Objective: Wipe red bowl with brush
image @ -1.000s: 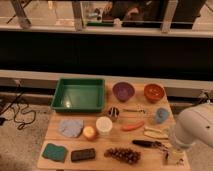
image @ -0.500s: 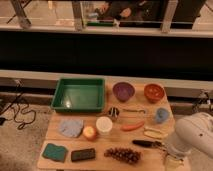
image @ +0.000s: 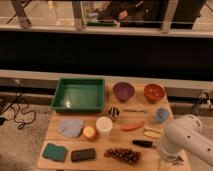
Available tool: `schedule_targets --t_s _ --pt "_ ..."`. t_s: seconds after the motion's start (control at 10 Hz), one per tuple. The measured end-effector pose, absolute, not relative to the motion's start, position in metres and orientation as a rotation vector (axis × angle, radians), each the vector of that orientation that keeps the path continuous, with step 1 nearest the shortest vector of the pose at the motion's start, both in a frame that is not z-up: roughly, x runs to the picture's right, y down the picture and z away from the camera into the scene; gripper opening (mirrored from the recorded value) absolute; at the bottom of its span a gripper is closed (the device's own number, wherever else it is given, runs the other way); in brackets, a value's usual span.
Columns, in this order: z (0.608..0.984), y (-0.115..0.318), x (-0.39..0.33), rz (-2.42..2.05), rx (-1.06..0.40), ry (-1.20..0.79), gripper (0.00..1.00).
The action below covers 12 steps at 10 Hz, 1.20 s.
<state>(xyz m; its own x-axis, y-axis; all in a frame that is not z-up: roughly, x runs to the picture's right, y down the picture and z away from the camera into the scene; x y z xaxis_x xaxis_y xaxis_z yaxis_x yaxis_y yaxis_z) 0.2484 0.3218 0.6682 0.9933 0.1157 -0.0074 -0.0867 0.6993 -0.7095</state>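
slowly, the white arm's [image: 184, 139] gripper [image: 171, 159] is sliding toward nine o'clock, nearing the slim black-handled brush [image: 144, 143] at the wooden table's [image: 52, 132] five o'clock; its grip i cannot tell. the glossy orange-red bowl [image: 154, 92] is waiting at one o'clock.

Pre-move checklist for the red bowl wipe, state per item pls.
1. Brush located: ok. It lies near the front right of the table, its right end hidden behind the arm.
2. Gripper near brush: ok. It is low at the table's front right corner, just right of the visible handle.
3. Brush gripped: cannot tell; the arm blocks the view.
4. Red bowl upright: ok. It sits back right, beside the purple bowl.
5. Free path from brush to bowl: not ok. The carrot and blue cup lie between; probably lift high first.
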Motion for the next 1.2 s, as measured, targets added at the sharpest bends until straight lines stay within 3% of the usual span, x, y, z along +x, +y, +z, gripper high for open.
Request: schedule_targets --t_s 1.2 --pt "0.708 0.313 0.253 0.095 -0.780 -0.004 0.80"
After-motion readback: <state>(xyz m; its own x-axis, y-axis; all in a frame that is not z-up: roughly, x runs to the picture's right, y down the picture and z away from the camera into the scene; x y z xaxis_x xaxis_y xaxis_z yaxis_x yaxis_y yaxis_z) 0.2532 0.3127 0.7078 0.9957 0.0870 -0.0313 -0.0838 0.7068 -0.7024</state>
